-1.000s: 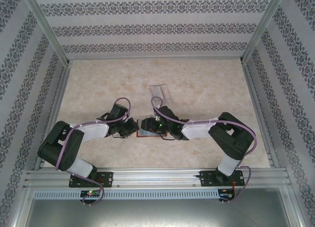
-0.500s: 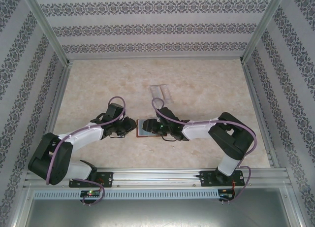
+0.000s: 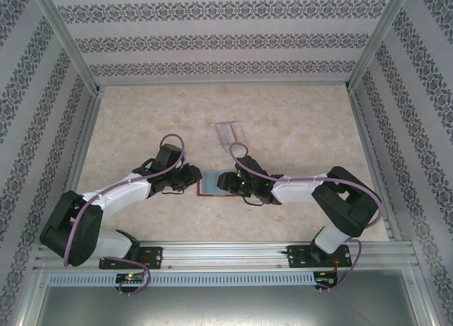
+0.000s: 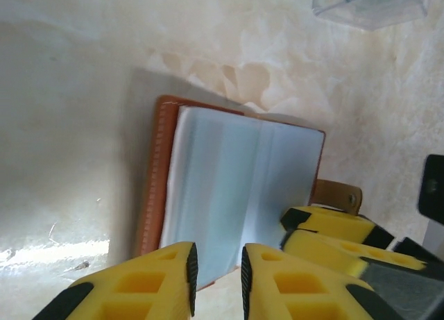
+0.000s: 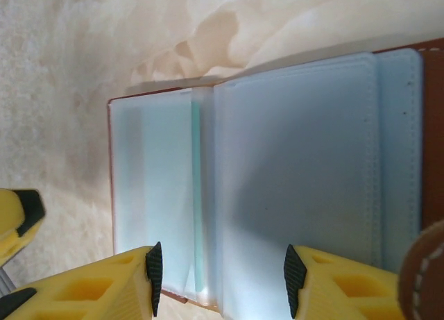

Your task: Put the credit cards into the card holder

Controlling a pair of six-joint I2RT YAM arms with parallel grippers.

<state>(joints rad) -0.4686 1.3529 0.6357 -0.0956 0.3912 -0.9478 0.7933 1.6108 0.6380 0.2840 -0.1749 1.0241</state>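
Nearest, the left gripper [image 4: 216, 268] holds its yellow fingers a narrow slit apart at the edge of the one open reddish-brown leather-look card holder [image 4: 236, 181], which lies flat on the table; the right gripper [image 5: 222, 278] spreads wide above its sleeves; the right wrist view adds one pale teal plastic card [image 5: 196, 195] tucked inside; farthest, one clear plastic case [image 3: 230, 133].

Reddish-brown card holder [image 4: 149, 195], pale-blue sleeves [image 4: 236, 174]
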